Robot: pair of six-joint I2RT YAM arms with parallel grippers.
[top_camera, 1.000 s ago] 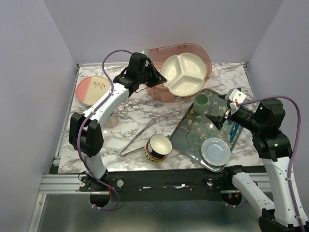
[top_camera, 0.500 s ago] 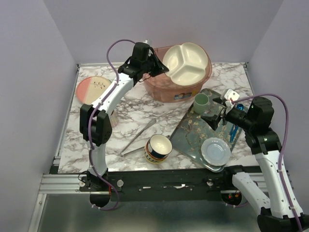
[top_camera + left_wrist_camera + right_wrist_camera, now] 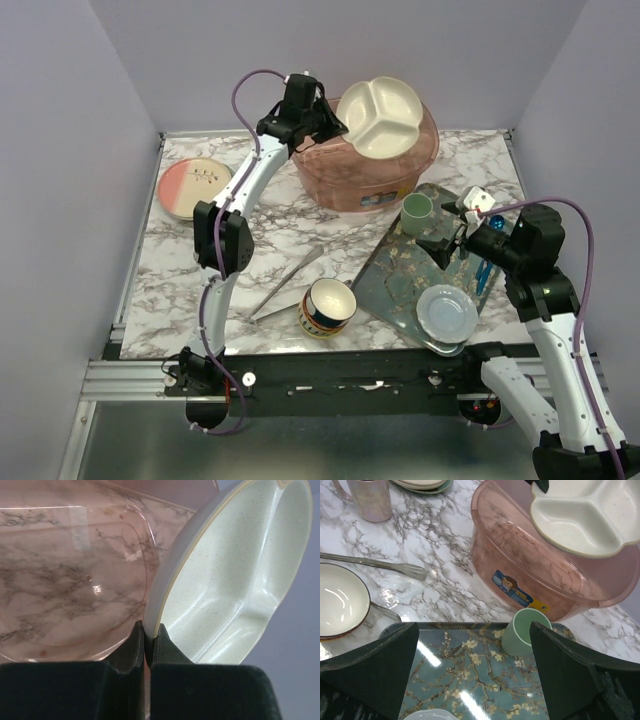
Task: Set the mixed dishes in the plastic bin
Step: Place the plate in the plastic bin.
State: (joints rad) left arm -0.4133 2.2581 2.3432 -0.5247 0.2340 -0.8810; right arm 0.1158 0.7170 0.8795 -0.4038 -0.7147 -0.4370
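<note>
A cream divided plate hangs tilted over the pink plastic bin. My left gripper is shut on the plate's left rim; in the left wrist view the gripper pinches the rim of the plate, with the bin's bottom below. My right gripper stands open above the floral tray, close to a mint-green cup; in the right wrist view the gripper holds nothing and the cup is by its right finger. A navy-and-yellow bowl sits near the front.
A pink-and-cream plate lies at the far left. Metal tongs lie mid-table beside the bowl. A pale blue saucer rests on the tray's near end. A lilac mug stands left of the bin.
My left arm has carried the divided plate farther back over the bin. The right gripper has shifted slightly left, still open.
</note>
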